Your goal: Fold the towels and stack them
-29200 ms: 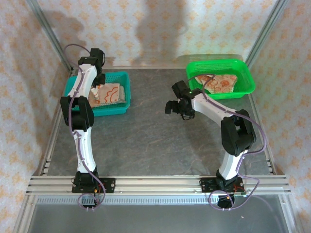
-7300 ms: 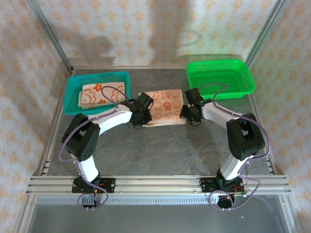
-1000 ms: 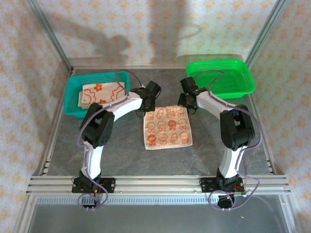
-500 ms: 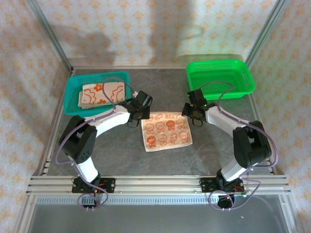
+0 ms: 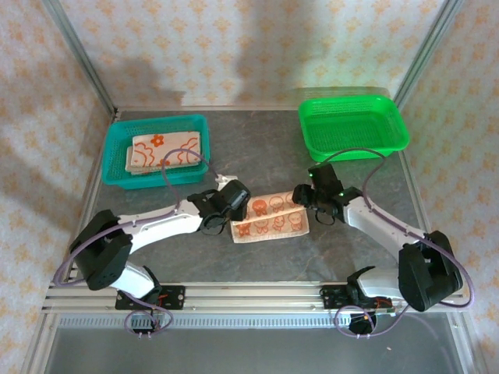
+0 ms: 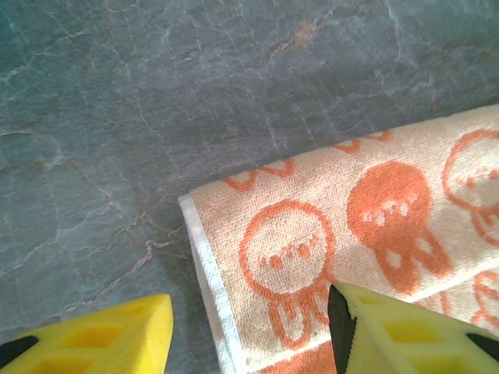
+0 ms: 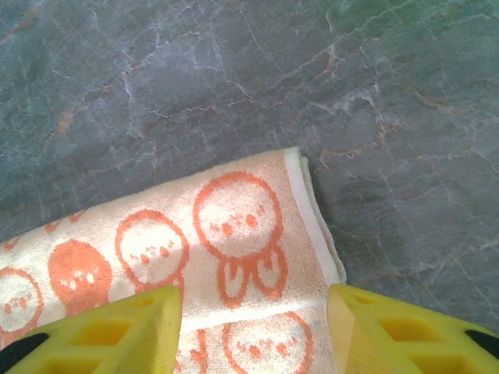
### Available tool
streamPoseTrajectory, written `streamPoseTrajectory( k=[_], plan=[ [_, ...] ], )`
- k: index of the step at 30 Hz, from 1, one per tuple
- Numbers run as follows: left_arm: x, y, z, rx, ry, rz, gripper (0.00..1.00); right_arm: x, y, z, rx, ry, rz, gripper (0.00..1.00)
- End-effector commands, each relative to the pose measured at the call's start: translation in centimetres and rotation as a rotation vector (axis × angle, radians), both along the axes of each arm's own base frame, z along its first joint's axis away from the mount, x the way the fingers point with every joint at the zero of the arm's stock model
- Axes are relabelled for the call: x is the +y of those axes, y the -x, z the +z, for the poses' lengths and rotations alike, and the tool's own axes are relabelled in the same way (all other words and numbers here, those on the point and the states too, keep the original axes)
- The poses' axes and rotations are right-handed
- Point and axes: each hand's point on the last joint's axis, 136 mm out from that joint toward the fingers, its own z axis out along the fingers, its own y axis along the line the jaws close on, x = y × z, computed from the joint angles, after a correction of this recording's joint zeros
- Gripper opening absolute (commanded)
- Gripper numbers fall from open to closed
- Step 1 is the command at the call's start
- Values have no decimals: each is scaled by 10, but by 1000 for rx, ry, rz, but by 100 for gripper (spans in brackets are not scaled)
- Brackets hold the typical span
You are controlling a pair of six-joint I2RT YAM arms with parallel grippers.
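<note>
Fold laid, easily undone
My left tool [image 6: 249,312] and right tool [image 7: 253,300] stand half open, gripping nothing, over the ends of the towel [image 5: 271,216] folded on the bench [image 5: 257,257]; a finger snagging its top layer would undo it. The teal basket [image 5: 117,167] of stacked towels [image 5: 160,152] sits to the left, bare bench between

Ahead of the left gripper [image 6: 249,343] the table [image 6: 195,93] lies bare, with room to pass. The folded towel [image 6: 351,226] sits low under its right finger and spreads to its right, flat and soft. The right gripper [image 7: 253,335] has that towel beneath it and to its left, and bare stone ahead and to its right. Close ahead-left of the left gripper stands the teal basket [image 5: 156,180]. Beyond the right gripper is the green basket [image 5: 351,125]. Between the grippers, the free span is the towel's width.
</note>
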Motion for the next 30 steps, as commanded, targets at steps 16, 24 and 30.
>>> streamPoseTrajectory(
  k=[16, 24, 30],
  plan=[
    [-1, 14, -46, 230, 69, 163, 38, -5, -7, -35, 193, 88, -1, 41],
    [-7, 13, -60, 260, 90, 172, 35, -12, -12, -46, 209, 103, -10, 40],
    [-2, 16, -67, 271, 65, 182, 33, -10, -13, -51, 214, 91, 4, 37]
  ],
)
